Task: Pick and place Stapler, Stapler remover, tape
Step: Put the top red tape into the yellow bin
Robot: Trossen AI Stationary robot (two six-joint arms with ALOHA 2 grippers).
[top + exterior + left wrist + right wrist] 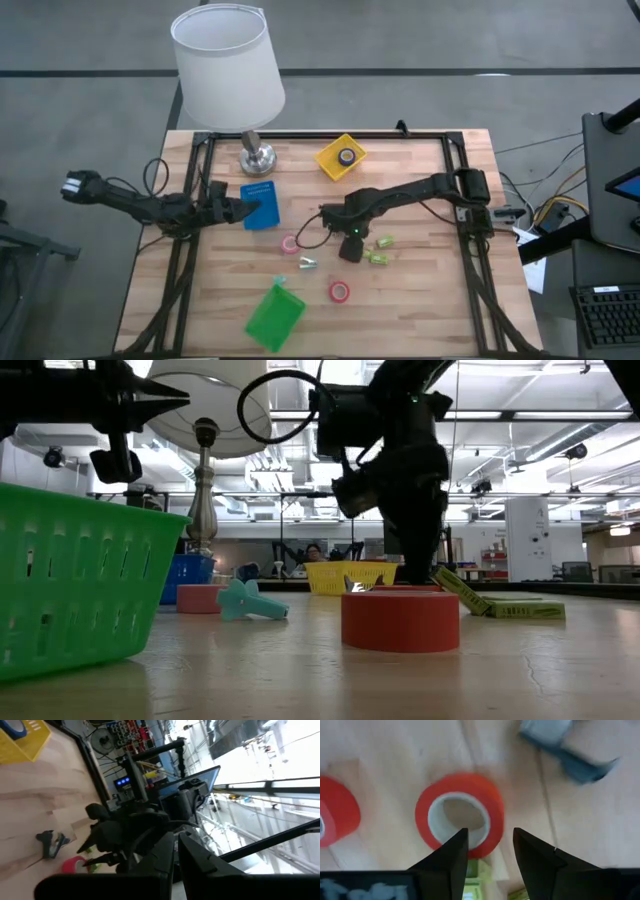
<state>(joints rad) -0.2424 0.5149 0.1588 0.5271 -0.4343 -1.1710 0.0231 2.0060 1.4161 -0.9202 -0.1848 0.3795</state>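
My right gripper (350, 244) is open and low over the table's middle, close to the lime-green pieces (379, 250). In its wrist view the open fingers (455, 852) stand before a red tape roll (460, 815) lying flat, and touch nothing. A second red roll (337, 817) and a grey stapler remover (565, 745) lie beyond. The high view shows a pink roll (290, 243), a red roll (339, 291) and a dark blue roll in the yellow bin (342, 157). No stapler shows plainly. My left gripper (240, 208) is shut and hovers by the blue bin (262, 203).
A green basket (273, 315) stands near the table's near edge, and a lamp (255, 155) at the far edge. A teal stapler remover (250, 602) lies between the pink and red rolls. A black frame runs along the table's left, right and far sides.
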